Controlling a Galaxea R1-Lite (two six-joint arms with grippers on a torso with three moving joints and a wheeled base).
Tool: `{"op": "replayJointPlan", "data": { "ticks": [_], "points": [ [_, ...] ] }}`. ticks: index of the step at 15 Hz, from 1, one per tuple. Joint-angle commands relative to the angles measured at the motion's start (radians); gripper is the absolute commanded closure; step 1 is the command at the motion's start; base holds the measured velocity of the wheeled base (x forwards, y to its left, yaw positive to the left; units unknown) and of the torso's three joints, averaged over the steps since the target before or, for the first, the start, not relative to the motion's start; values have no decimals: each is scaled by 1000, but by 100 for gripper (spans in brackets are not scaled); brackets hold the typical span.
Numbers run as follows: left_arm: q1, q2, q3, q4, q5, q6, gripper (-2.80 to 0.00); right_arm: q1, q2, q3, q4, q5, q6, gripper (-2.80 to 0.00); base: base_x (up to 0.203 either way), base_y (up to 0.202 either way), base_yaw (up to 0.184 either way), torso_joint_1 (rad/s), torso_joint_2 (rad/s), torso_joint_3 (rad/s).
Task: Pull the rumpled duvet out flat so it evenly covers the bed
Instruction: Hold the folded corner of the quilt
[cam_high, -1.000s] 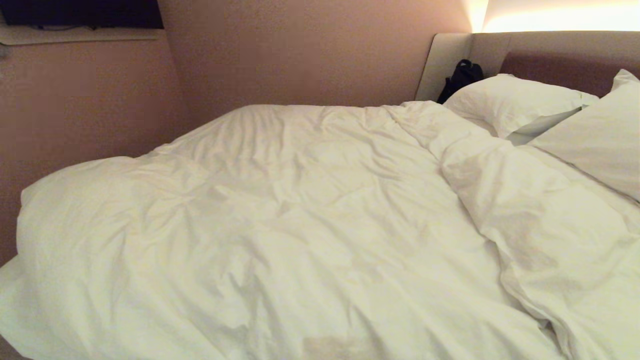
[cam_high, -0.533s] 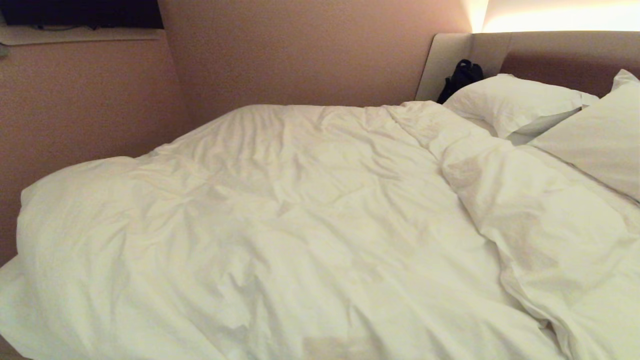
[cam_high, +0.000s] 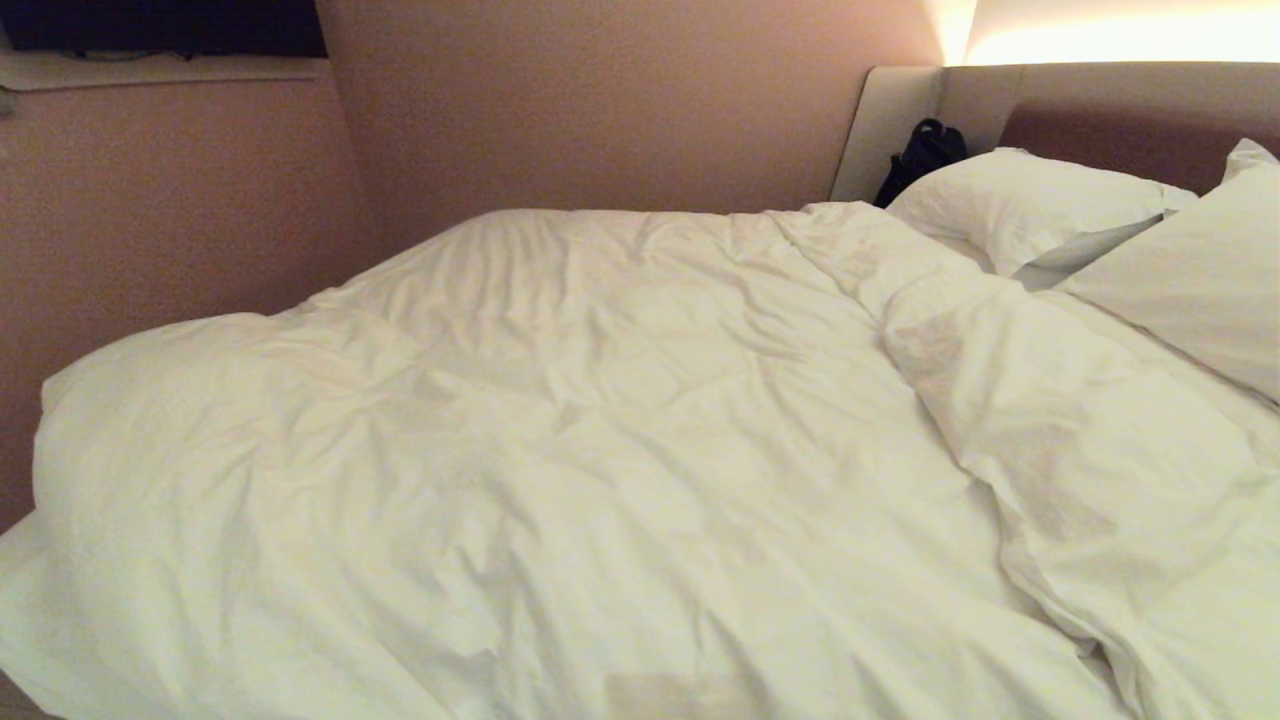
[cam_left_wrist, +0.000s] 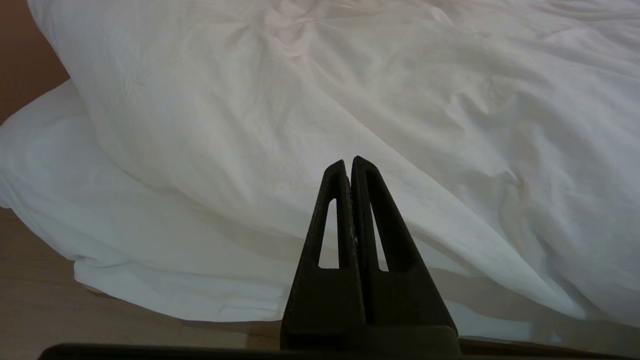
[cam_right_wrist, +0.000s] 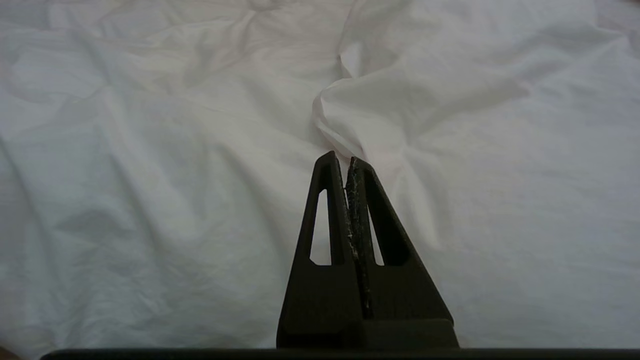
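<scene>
Over the last second we see nothing shifted: duvet (cam_high: 560, 450) still rumpled, left gripper (cam_left_wrist: 350, 162) and right gripper (cam_right_wrist: 341, 159) closed, empty; pulling not begun.

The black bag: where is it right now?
In the head view the black bag sits right of centre, propped against the headboard corner, just behind the farther pillow, beyond the duvet.

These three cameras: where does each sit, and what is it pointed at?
Head view: up on the robot's head, looking down across the duvet toward the pillows; no arm shows.
Left wrist view: behind the shut left tool, facing the duvet's overhanging edge and the floor.
Right wrist view: behind the shut right tool, facing a duvet fold.
All three share the duvet.
</scene>
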Motion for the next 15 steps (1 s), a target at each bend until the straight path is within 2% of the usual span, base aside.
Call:
{"op": "replayJointPlan", "data": {
  "ticks": [1, 15],
  "points": [
    [0, 0, 0, -1, 1, 0, 0, 0, -1, 0, 0, 0, 4, 0, 0, 0, 0, 0, 0, 0],
    [0, 0, 0, -1, -1, 1, 0, 0, -1, 0, 0, 0, 4, 0, 0, 0, 0, 0, 0, 0]
  ]
}}
